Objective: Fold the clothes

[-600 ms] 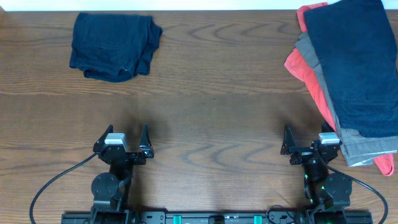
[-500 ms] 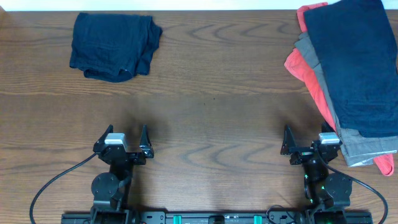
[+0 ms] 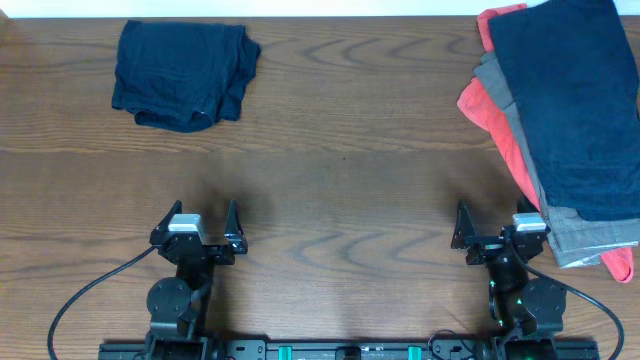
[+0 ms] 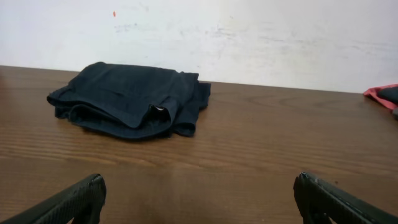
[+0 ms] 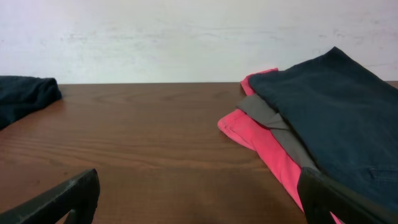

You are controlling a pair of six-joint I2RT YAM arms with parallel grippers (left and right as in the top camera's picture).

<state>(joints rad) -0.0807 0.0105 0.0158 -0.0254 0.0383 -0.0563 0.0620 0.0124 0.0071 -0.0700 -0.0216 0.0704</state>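
Observation:
A folded pair of dark navy shorts point(image 3: 180, 75) lies at the back left of the table; it also shows in the left wrist view point(image 4: 130, 99). At the right edge a pile holds flat navy shorts point(image 3: 575, 100) on top of grey shorts point(image 3: 590, 235) and a coral-red garment point(image 3: 490, 110); the pile shows in the right wrist view point(image 5: 317, 137). My left gripper point(image 3: 198, 222) is open and empty near the front edge. My right gripper point(image 3: 490, 228) is open and empty, just left of the pile's near corner.
The wooden table point(image 3: 340, 180) spans the view. A white wall point(image 4: 249, 31) stands behind its far edge. Black cables point(image 3: 90, 295) run from the grippers toward the front.

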